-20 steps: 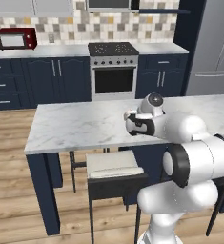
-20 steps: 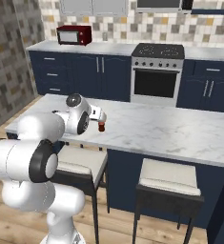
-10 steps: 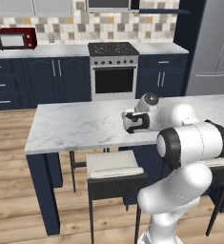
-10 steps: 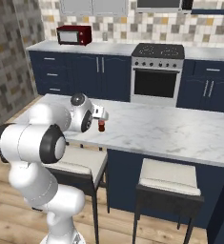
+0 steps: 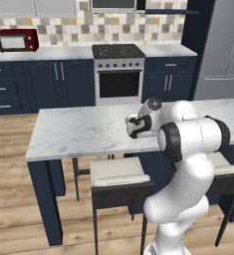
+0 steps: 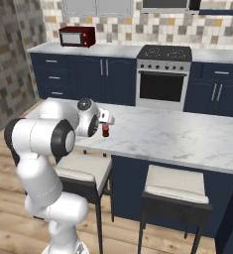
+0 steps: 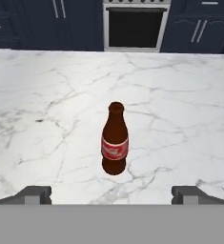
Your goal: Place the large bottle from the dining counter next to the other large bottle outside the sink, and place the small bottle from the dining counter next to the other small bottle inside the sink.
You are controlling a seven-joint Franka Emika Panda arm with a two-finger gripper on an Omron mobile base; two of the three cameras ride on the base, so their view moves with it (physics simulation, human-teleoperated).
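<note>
The arm's elbow has swung up and away from the cameras, while the tool (image 6: pixel 109 119) moved slightly closer to the bottle (image 6: pixel 105 130).

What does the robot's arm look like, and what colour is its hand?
The arm is glossy white, built from fat rounded tubes with dark grey bands at the joints. One joint ends in a round cap with a dark disc. The hand is a small white block. Its two fingertips are little dark grey blocks. No cables or markings show.
</note>
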